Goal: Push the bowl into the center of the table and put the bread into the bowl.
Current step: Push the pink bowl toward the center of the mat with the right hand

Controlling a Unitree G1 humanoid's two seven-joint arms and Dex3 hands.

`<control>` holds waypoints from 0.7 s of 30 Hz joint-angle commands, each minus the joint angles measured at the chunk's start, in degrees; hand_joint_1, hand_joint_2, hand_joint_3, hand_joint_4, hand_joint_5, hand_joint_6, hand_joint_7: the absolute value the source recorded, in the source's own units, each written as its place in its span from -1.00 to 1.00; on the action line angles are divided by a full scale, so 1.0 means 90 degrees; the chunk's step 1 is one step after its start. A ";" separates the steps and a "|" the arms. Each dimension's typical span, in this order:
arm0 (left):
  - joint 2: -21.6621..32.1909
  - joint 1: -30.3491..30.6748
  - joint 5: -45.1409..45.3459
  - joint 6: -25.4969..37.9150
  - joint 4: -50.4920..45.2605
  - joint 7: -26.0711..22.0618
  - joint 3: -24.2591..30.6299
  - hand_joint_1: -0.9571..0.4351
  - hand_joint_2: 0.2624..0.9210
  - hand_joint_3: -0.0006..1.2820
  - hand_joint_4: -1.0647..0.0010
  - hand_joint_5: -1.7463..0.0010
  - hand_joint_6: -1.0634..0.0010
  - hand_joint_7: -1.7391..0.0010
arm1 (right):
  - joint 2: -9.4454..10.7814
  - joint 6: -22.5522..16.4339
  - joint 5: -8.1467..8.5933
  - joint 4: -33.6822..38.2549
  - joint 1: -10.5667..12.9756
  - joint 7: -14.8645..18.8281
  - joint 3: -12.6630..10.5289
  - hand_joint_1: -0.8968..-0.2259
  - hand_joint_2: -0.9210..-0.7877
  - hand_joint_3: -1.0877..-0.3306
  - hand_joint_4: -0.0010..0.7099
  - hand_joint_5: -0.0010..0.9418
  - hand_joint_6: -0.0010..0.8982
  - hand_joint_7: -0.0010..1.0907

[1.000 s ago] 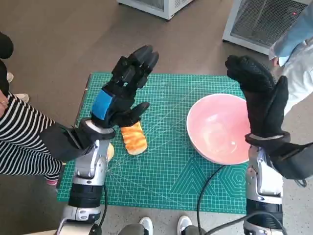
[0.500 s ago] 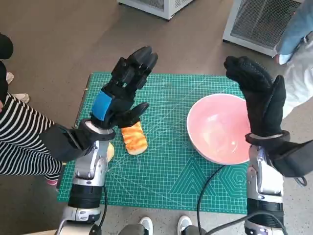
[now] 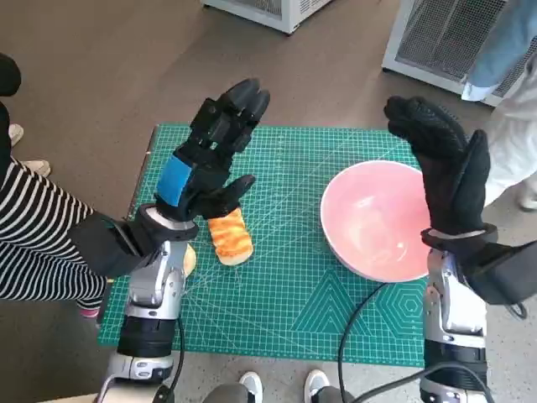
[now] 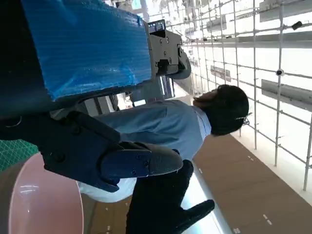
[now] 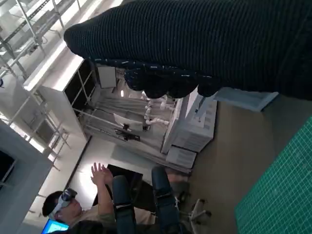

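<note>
A pink bowl (image 3: 377,220) sits on the right side of the green cutting mat (image 3: 285,294); its rim (image 4: 29,204) also shows in the left wrist view. An orange-striped piece of bread (image 3: 230,236) lies on the mat's left part. My left hand (image 3: 208,155) is raised above the bread, fingers spread, holding nothing. My right hand (image 3: 443,164) in its black glove stands upright above the bowl's right rim, fingers extended, empty. In the right wrist view the glove (image 5: 204,44) fills the upper part.
A person in a striped top (image 3: 33,235) sits at the left edge of the table. Another person in pale blue (image 3: 503,50) stands at the back right. Feet (image 3: 281,386) show at the near edge. Grey cabinets (image 3: 445,34) stand behind.
Both hands stay nearly still in the air. The person at the back right has moved an arm further across the front of the grey cabinet.
</note>
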 commanded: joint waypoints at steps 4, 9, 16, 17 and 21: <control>-0.0052 0.0041 0.0012 -0.0076 0.0029 0.0018 0.0025 -0.56 1.00 -0.42 0.89 0.83 1.00 0.46 | -0.0515 -0.0267 0.0095 0.0243 0.0368 0.0133 -0.0533 -0.36 -1.00 0.06 -0.64 -0.99 -0.95 -0.13; -0.0041 0.0023 -0.0010 -0.0100 0.0088 0.0002 0.0074 -0.56 1.00 -0.43 0.88 0.83 1.00 0.46 | -0.0781 -0.0576 -0.0101 0.0528 0.0537 -0.0191 -0.0976 -0.35 -1.00 -0.01 -0.70 -1.00 -0.99 -0.14; -0.0037 -0.0027 -0.0046 -0.0182 0.0235 -0.0048 0.0146 -0.56 1.00 -0.44 0.90 0.83 1.00 0.46 | -0.0965 -0.0946 -0.0151 0.1179 0.0686 -0.0649 -0.1455 -0.30 -1.00 -0.10 -0.74 -1.00 -1.00 -0.14; -0.0035 -0.0043 -0.0052 -0.0189 0.0260 -0.0055 0.0154 -0.57 1.00 -0.44 0.90 0.84 1.00 0.46 | -0.0980 -0.0984 -0.0147 0.1302 0.0679 -0.0695 -0.1495 -0.30 -1.00 -0.10 -0.74 -1.00 -1.00 -0.15; -0.0030 -0.0100 -0.0061 -0.0220 0.0343 -0.0073 0.0175 -0.57 1.00 -0.44 0.90 0.84 1.00 0.47 | -0.1033 -0.1163 -0.0199 0.1896 0.0597 -0.0891 -0.1612 -0.29 -1.00 -0.13 -0.74 -1.00 -1.00 -0.17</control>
